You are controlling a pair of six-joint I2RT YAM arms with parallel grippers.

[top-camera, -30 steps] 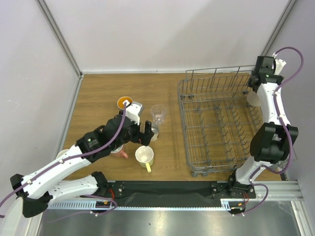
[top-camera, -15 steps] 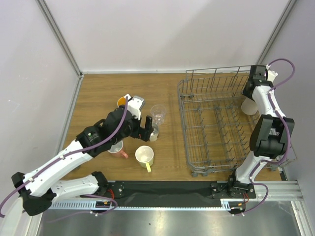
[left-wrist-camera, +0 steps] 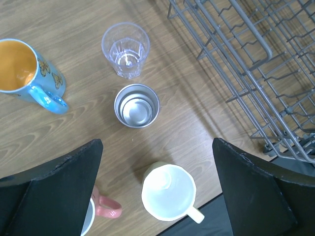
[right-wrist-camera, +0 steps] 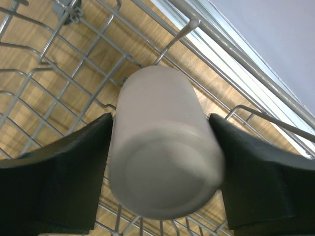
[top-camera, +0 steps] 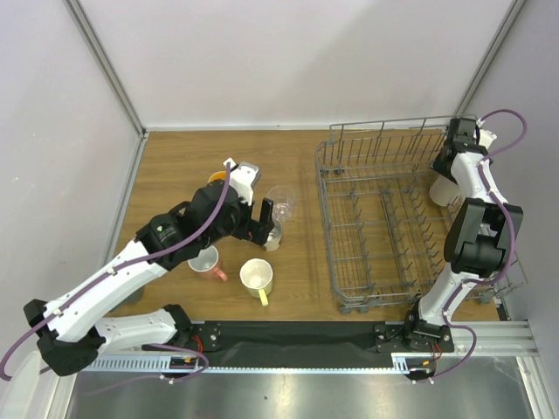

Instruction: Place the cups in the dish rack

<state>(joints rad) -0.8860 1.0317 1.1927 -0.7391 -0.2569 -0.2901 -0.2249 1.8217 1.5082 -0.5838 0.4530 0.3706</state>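
Note:
The dish rack (top-camera: 384, 223) stands on the right of the table. My right gripper (top-camera: 451, 175) is opening around a beige cup (top-camera: 442, 188) at the rack's far right side. In the right wrist view the cup (right-wrist-camera: 162, 142) sits bottom-up between the fingers (right-wrist-camera: 64, 172), over the rack wires (right-wrist-camera: 88, 64). My left gripper (top-camera: 262, 225) is open and empty above the cups on the table. In its wrist view (left-wrist-camera: 156, 147) I see the clear glass (left-wrist-camera: 125, 49), the steel cup (left-wrist-camera: 137, 105), the blue mug (left-wrist-camera: 24, 73), the cream mug (left-wrist-camera: 169, 192) and the pink mug (left-wrist-camera: 101, 209).
In the top view the clear glass (top-camera: 279, 202), steel cup (top-camera: 273, 237), cream mug (top-camera: 256, 276) and pink mug (top-camera: 205, 262) cluster left of the rack. The blue mug (top-camera: 215, 179) is mostly hidden by my left arm. Walls enclose the table on three sides.
My left gripper has risen and moved back from the steel cup. My right gripper has lowered the beige cup a little at the rack's far right side.

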